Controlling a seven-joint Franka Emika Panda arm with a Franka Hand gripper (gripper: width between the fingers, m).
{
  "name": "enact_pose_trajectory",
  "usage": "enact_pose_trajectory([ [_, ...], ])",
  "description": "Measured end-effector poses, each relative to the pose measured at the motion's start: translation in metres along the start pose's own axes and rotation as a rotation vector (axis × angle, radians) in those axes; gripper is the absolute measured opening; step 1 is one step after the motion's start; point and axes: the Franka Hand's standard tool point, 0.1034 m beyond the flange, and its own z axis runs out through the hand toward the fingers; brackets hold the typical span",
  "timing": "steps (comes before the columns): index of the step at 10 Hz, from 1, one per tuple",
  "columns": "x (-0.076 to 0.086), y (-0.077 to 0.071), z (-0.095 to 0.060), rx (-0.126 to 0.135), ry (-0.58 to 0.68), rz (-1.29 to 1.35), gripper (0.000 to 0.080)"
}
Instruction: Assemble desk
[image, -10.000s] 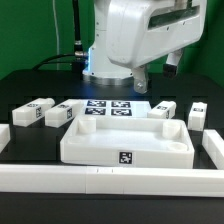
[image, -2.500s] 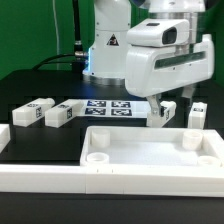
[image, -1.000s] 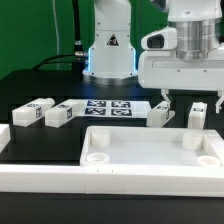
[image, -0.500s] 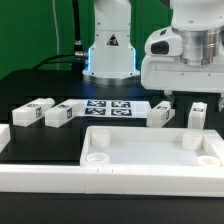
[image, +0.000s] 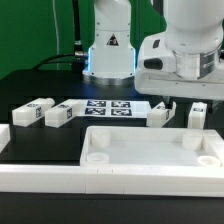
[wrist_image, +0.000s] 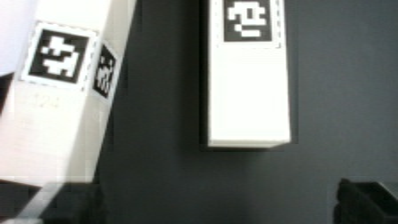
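Pincer (image: 166, 104), exterior view: jaws apart, empty, hovering over a leg (image: 160, 114), second leg (image: 198, 114) beside it. Desk top (image: 150, 148) lies at front, sockets bare; far legs (image: 32, 111) loose. Wrist view: both nearby legs untouched. Judged: nothing fitted, all four outstanding.

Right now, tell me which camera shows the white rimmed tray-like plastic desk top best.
The exterior view. It shows the white rimmed tray-like desk top almost whole, open side up, cut only at that view's right edge. The wrist view shows none of it, only two white tagged block legs.
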Motion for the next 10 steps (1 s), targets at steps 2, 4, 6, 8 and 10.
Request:
enact_pose_trajectory([
  [2,0.003,-0.001,0.005,-0.008,-0.089,-0.011,0.0649],
  [4,0.002,-0.001,0.011,-0.012,-0.217,-0.007,0.0649],
  [6,0.0,0.003,0.014,-0.024,-0.329,-0.003,0.0649],
  [8,0.002,-0.002,0.019,-0.027,-0.346,-0.005,0.0649],
  [10,0.001,-0.008,0.026,-0.031,-0.333,-0.008,0.0649],
])
